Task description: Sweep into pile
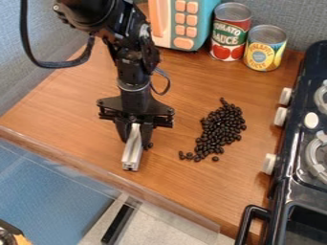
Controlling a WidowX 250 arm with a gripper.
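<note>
My gripper (pixel 135 134) hangs over the left-centre of the wooden counter, pointing down, shut on a pale metal bar (pixel 131 152) that slants down toward the counter's front edge. Right of it lies an elongated heap of dark beans (pixel 222 128), with a thinner scatter trailing at its lower left end. A few beans (pixel 149 145) sit apart from the heap, close against the right side of the gripper and bar.
A toy microwave (pixel 185 24), a tomato can (pixel 230 32) and a yellow can (pixel 264 49) stand along the back. A black toy stove (pixel 300 186) with pale knobs borders the right side. The wooden counter (pixel 70 124) ends at a clear-lipped front edge.
</note>
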